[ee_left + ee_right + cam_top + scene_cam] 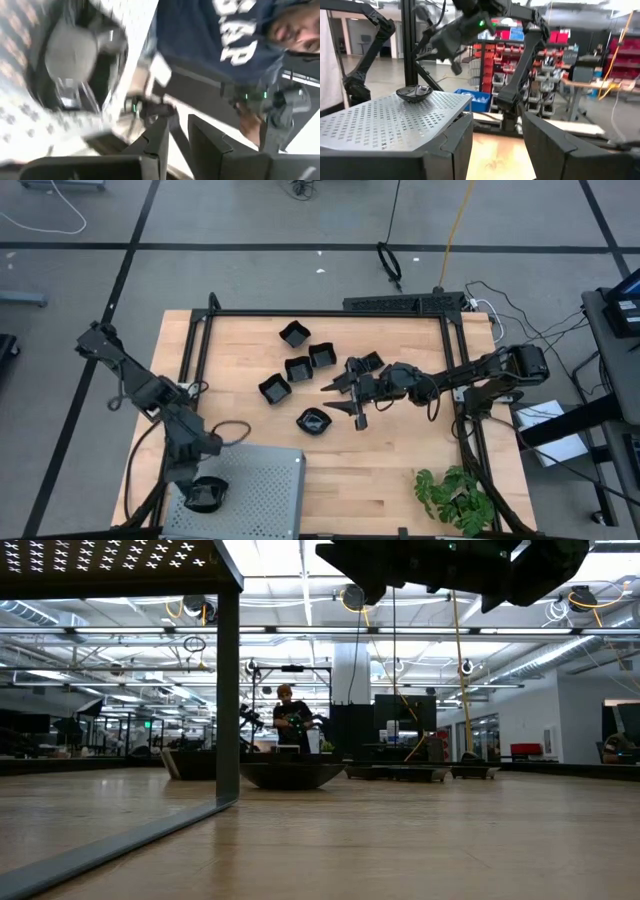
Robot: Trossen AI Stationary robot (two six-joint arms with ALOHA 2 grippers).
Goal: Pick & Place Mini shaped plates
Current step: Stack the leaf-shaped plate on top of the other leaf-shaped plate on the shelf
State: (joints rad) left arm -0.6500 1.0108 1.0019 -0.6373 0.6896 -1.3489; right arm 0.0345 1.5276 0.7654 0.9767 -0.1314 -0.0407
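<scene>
Several small glossy black plates (298, 368) rest flat on the wooden table, spread around its middle; one (313, 420) lies nearest my right gripper. Another black plate (205, 495) sits on the grey perforated tray (265, 480), also seen in the right wrist view as a plate (414, 93). My left gripper (178, 145) is above that plate (70, 50), open and apart from it. My right gripper (345, 402) hangs open over the table's middle, clear of the wood, among the plates. The low view shows several plates (290, 775) on the table.
The perforated tray stands on legs (228, 690) at the table's near left corner. A black frame (330, 313) borders the wood. A green plant (455, 498) lies at the near right corner. A person in a dark shirt (225, 40) stands beyond the table.
</scene>
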